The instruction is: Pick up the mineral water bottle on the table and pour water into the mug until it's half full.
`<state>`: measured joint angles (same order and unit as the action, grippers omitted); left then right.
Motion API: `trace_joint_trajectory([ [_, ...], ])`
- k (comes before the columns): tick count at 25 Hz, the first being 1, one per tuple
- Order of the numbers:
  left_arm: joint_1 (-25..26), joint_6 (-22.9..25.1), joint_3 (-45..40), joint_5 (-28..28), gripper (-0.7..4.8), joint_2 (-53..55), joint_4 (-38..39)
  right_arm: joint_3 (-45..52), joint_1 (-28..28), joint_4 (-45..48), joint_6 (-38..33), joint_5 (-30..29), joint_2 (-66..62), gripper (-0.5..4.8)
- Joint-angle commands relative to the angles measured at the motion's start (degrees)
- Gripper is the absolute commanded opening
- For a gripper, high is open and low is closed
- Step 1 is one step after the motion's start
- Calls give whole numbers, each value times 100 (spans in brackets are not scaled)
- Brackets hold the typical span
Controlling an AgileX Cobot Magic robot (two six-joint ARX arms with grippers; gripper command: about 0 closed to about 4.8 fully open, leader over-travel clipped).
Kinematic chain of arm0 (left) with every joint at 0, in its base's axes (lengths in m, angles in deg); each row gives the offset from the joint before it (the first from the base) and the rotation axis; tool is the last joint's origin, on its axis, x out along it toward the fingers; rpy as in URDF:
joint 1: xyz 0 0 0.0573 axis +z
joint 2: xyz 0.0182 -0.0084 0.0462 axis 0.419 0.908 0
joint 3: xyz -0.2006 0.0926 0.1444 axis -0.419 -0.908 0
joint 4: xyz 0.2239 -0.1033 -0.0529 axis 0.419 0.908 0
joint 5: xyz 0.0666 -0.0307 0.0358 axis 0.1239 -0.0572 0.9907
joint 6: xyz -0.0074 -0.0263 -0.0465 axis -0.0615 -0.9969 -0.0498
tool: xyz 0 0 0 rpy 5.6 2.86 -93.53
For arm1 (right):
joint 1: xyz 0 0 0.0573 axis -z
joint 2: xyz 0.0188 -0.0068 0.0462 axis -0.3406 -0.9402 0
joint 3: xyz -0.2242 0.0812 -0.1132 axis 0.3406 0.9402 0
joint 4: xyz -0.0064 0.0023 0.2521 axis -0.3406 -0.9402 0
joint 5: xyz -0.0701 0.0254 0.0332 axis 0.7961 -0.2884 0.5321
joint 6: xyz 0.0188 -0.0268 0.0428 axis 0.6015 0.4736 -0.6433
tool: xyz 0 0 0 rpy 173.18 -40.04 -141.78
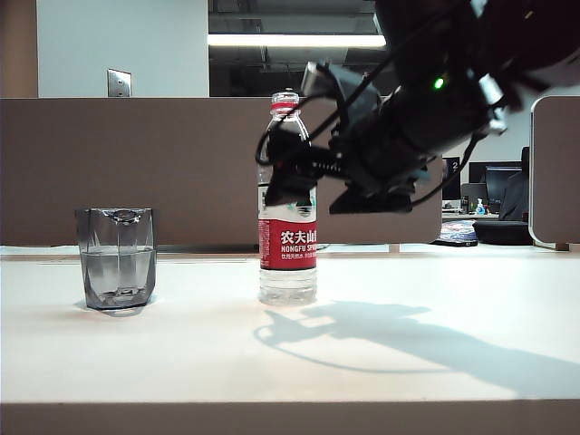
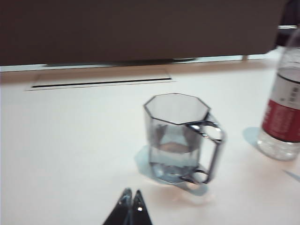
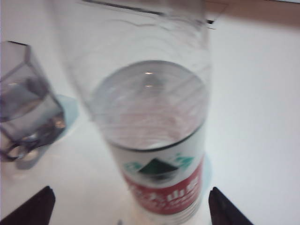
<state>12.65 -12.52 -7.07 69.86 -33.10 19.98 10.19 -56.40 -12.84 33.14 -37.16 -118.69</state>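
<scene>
The mineral water bottle [image 1: 287, 204] is standing upright near the middle of the white table [image 1: 272, 362], its red-and-white label facing the exterior camera and its red neck ring visible below the open top; the water [image 1: 287, 283] inside is showing clear in the lower body, and the right wrist view is showing its surface [image 3: 149, 105] lying just above the label. The mug [image 1: 117, 259] is standing well apart from the bottle, on the left of the exterior view; it is a smoky-grey faceted vessel, and the left wrist view [image 2: 180, 137] is showing a handle on its side; it is holding water to roughly half its height. The right gripper [image 3: 131, 206] is hanging above the table with the bottle between its fingers [image 3: 225, 208]; the jaws are standing wide, one dark fingertip on each side of the label, neither appearing to touch the plastic; in the exterior view [image 1: 285, 177] the arm is reaching in from the upper right and meeting the bottle at its upper body. The left gripper [image 2: 131, 206] is sitting near the mug, apart from it; its two fingertips are lying close together, the jaws narrow to closed, holding nothing.
</scene>
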Motion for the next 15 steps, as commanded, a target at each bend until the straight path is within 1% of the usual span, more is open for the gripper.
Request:
trace_joint_trajectory([
  [1, 435, 2, 20, -15, -5, 0, -72, 177, -76, -190, -26, -13, 363, 479],
  [4, 782, 2, 20, 15, -5, 0, -72, 358, -166, -527, -48, -15, 763, 479],
  [6, 907, 2, 20, 15, -5, 0, -74, 518, -271, -621, -46, -17, 1054, 479],
  [11, 929, 2, 20, 0, -5, 0, -72, 874, -498, -787, -76, -15, 1808, 479],
  [13, 929, 2, 20, 0, -5, 0, -72, 962, -560, -920, -203, -20, 2111, 479],
  [14, 931, 2, 20, 2, -5, 0, -72, 1003, -581, -973, -240, -20, 2245, 466],
  [15, 931, 2, 20, 2, -5, 0, -72, 1104, -597, -1086, -286, -24, 2553, 343],
])
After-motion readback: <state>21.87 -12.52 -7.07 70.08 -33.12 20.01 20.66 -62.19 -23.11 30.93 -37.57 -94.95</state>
